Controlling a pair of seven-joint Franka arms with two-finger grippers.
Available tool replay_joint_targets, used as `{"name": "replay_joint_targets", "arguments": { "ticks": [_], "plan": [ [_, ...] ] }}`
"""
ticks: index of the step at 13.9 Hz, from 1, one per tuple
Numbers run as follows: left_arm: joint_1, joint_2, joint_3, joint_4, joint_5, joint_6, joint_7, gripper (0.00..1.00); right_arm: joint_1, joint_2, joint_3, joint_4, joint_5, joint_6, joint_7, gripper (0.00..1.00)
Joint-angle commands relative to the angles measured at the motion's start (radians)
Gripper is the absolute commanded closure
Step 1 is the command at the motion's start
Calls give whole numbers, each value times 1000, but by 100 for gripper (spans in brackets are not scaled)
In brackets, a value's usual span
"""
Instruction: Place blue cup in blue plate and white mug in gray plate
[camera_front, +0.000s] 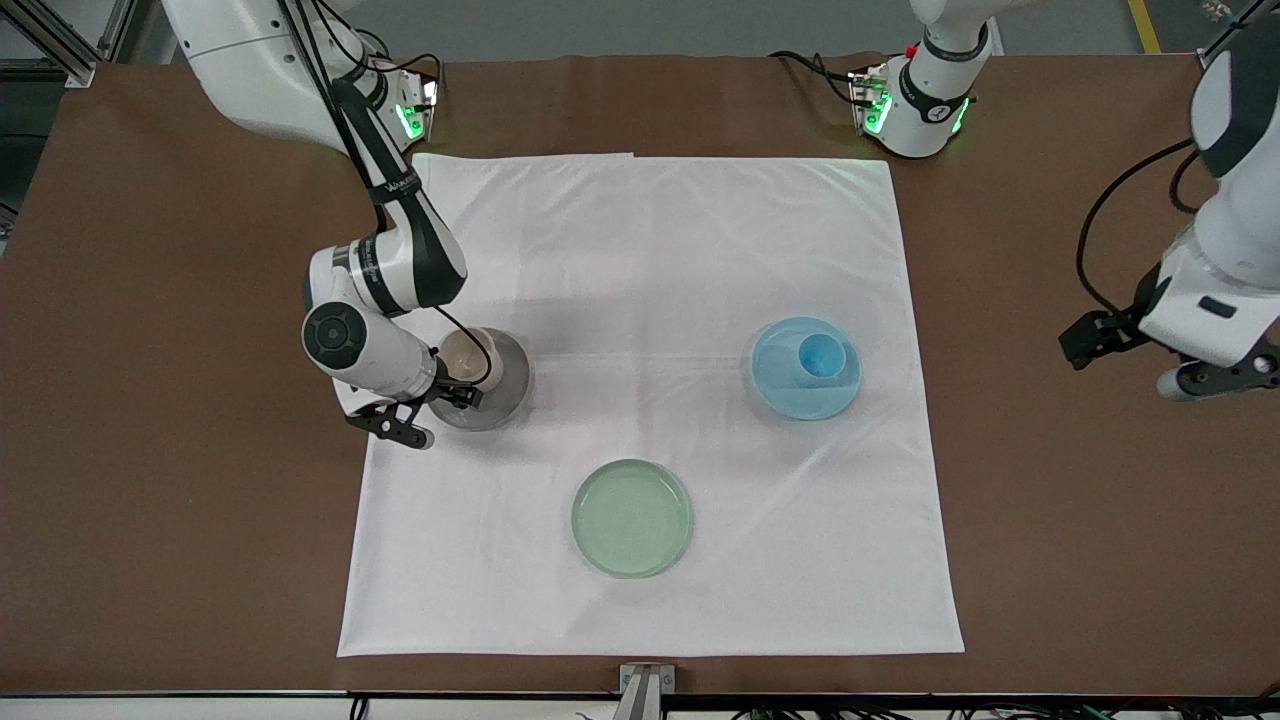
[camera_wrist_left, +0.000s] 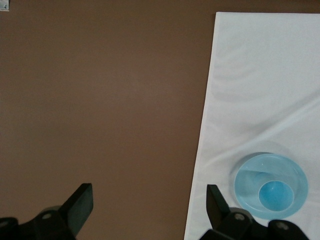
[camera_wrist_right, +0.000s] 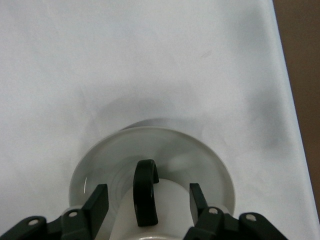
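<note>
From the front, the white mug (camera_front: 466, 357) is being set on the gray plate (camera_front: 505, 385) toward the right arm's end of the desk (camera_front: 180, 450); the blue cup (camera_front: 822, 356) is already sitting in the blue plate (camera_front: 805, 368); three plates, counting a green plate (camera_front: 631, 517), and two cups are being counted.

At the left wrist, the left gripper (camera_wrist_left: 150, 205) is being moved, released, over bare desk.

At the right wrist, the right gripper (camera_wrist_right: 148, 200) is being held around the mug, fingers spread clear; by judgement, only withdrawal is being called for.
</note>
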Motion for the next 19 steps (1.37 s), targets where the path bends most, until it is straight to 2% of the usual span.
{"name": "replay_joint_targets", "arguments": {
  "ticks": [1, 2, 3, 5, 7, 9, 12, 14, 19],
  "plan": [
    [-27, -90, 58, 6, -81, -46, 64, 0, -45, -26, -4, 36, -18, -39, -58, 0],
    [-122, -122, 154, -6, -109, -75, 67, 0, -75, -29, -4, 68, -18, -89, -107, 0],
    [-168, -145, 222, -7, -136, -115, 91, 0, -110, -31, -4, 107, -18, -153, -169, 0],
    [-228, -185, 318, -11, -192, -185, 176, 0, -190, -51, -5, 204, -22, -285, -273, 0],
    [-279, -199, 383, -20, -203, -204, 188, 0, -253, -77, -8, 304, -95, -429, -382, 0],
    [-279, -214, 385, -57, -206, -194, 188, 0, -314, -92, -8, 388, -155, -541, -498, 0],
    [-279, -222, 380, -60, -207, -186, 188, 0, -374, -101, -10, 496, -162, -664, -573, 0],
    [-282, -225, 379, -60, -209, -174, 188, 0, -388, -103, -12, 537, -157, -715, -580, 0],
    [-284, -227, 379, -68, -264, -170, 173, 0, -405, -103, -10, 597, -148, -740, -568, 0]
  ]
}}
